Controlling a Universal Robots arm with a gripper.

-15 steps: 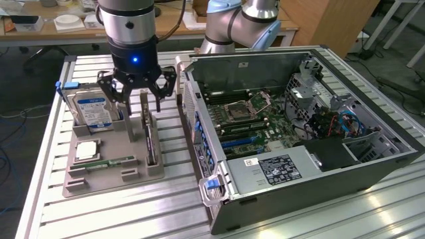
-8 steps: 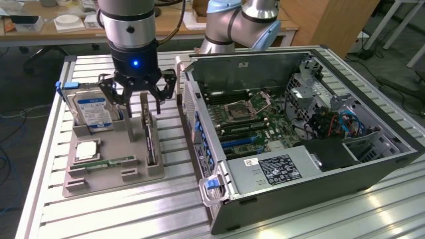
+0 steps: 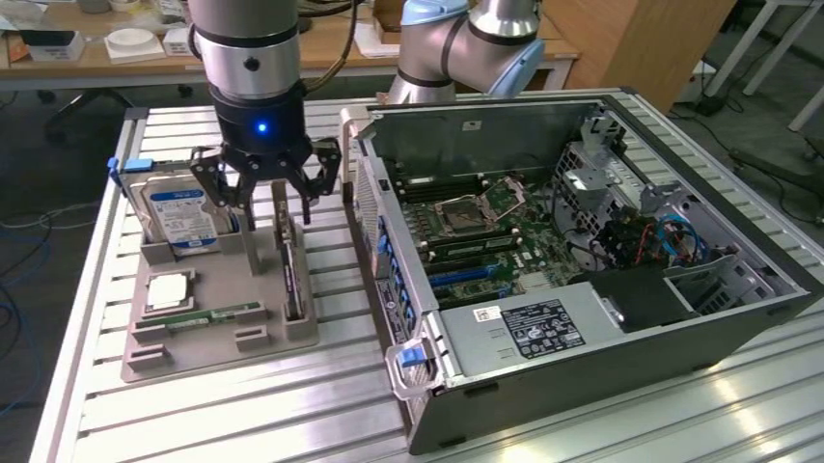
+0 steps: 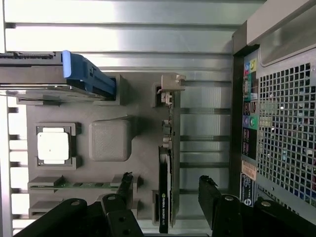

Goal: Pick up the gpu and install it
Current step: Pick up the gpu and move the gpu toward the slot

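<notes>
- Where is the task's card seen?
- The thin black gpu card (image 3: pixel 291 275) is held upright on its edge in a grey plastic tray (image 3: pixel 212 280), directly beneath the black gripper (image 3: pixel 273 207), whose fingers are spread wide on either side of it.
- What is set around it?
- A silver hard drive (image 3: pixel 178 217) stands to one side and an open computer case (image 3: pixel 696 338) lies to the other.

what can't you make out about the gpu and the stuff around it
- gpu, exterior view: it stands edge-on in the tray, so its flat faces are hidden. The fingers hang on either side of its upper end.
- print on the gpu, wrist view: NVIDIA can be read, but the rest is too small to read.
- hard drive, wrist view: cut off by the picture's edge.
</notes>
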